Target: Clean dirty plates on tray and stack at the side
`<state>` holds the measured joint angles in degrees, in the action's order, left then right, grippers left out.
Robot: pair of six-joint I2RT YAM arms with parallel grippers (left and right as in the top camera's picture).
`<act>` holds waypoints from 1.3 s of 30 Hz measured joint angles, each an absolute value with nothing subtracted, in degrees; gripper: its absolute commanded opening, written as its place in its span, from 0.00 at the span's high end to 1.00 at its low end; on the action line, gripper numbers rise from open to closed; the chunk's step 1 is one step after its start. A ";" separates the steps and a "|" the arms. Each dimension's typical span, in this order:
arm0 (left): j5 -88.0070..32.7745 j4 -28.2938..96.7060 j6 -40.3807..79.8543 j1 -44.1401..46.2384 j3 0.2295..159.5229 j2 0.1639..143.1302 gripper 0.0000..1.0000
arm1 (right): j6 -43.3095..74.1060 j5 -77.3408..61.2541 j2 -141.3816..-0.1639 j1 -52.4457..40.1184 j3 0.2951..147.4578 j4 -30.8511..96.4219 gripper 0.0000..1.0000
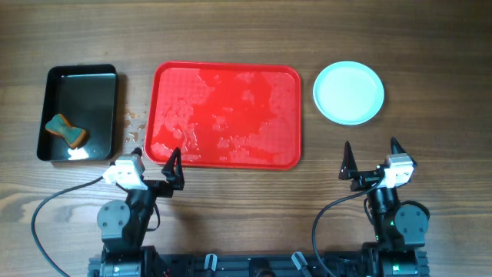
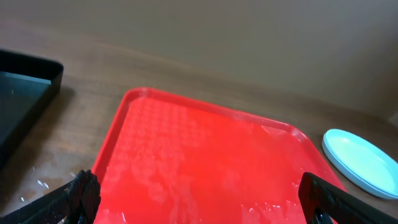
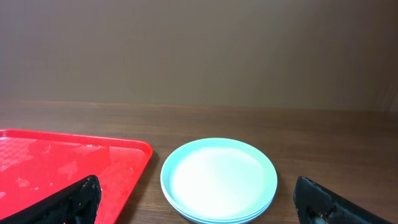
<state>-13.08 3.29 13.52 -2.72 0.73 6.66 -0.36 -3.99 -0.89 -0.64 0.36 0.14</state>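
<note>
Plates (image 1: 348,92) stacked at upper right of overhead frame, just beside tray (image 1: 227,115) — tray bare, wet film only. Left gripper (image 1: 156,159) and right gripper (image 1: 370,150) at bottom edge, jaws fully apart, holding nothing. Judgement: task near complete. Park arms clear of stack — verify rims sit concentric.

Wooden table (image 1: 246,31); black tray (image 1: 88,100) left; red tray (image 1: 231,115) centre; plates (image 1: 348,92) stacked right; droplets (image 1: 137,117) between trays

Glossy, water-filmed red plastic tray (image 1: 231,115); smooth, satin-sheened plates (image 1: 349,92); matt, grained wood table (image 1: 430,46); shiny black tray (image 1: 84,92).
</note>
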 measured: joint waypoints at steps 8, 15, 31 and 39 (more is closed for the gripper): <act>-13.06 3.31 5.19 -2.72 0.73 2.22 0.00 | -0.36 -3.99 -0.89 -0.64 0.36 0.14 0.00; -10.31 3.64 -0.32 -2.72 0.73 0.80 0.00 | -0.36 -3.99 -0.89 -0.64 0.36 0.14 0.00; -2.31 4.32 -1.48 -2.68 0.73 0.80 0.00 | -0.36 -3.99 -0.89 -0.64 0.36 0.14 0.00; -1.32 4.34 -1.48 -2.68 0.73 0.80 0.00 | -0.36 -3.99 -0.89 -0.64 0.36 0.14 0.00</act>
<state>-1.32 4.34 -1.48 -2.68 0.73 0.80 -0.36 -3.99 -0.89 -0.64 0.36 0.14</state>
